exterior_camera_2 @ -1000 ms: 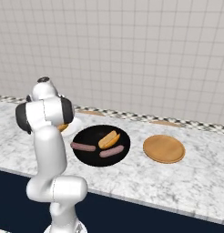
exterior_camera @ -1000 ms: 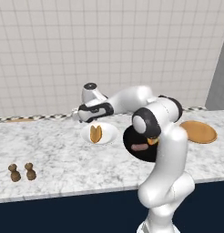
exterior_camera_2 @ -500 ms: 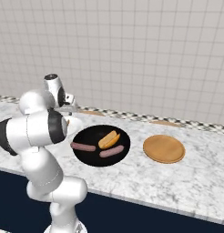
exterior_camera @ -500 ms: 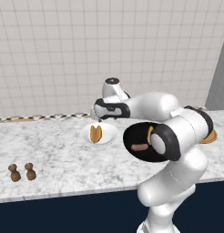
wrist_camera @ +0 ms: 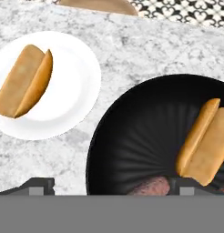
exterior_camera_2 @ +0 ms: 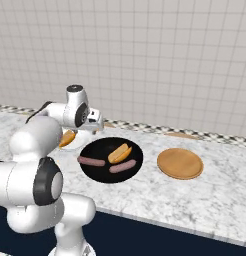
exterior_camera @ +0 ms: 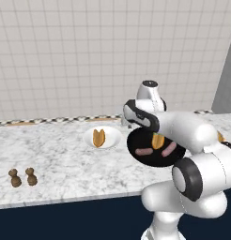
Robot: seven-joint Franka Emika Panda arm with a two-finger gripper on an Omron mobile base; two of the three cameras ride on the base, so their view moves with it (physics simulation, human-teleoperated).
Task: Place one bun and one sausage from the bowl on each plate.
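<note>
One bun (exterior_camera: 99,138) already lies on the white plate (exterior_camera: 113,132), so we judge a sausage is the next thing we need. Two sausages (exterior_camera_2: 91,161) (exterior_camera_2: 122,166) and a second bun (exterior_camera_2: 119,153) rest in the black bowl (exterior_camera_2: 93,173), while the orange-tan plate (exterior_camera_2: 180,163) sits bare, apart on the far side of the bowl from the white plate.

Our gripper (exterior_camera_2: 93,121) hangs over the back rim of the bowl with its jaws spread wide and nothing between them. In the hand view the bowl (wrist_camera: 132,136) lies just beside the white plate (wrist_camera: 82,68), not touching it. One sausage (wrist_camera: 149,186) shows at the lower edge, close to the right fingertip (wrist_camera: 186,184), its long axis running roughly along the line of the two tips; the bun in the bowl (wrist_camera: 206,141) lies just beyond it. We would need to drop and likely turn the wrist so the jaws straddle the sausage's thin width.

No brands, labels or writing can be read anywhere.
</note>
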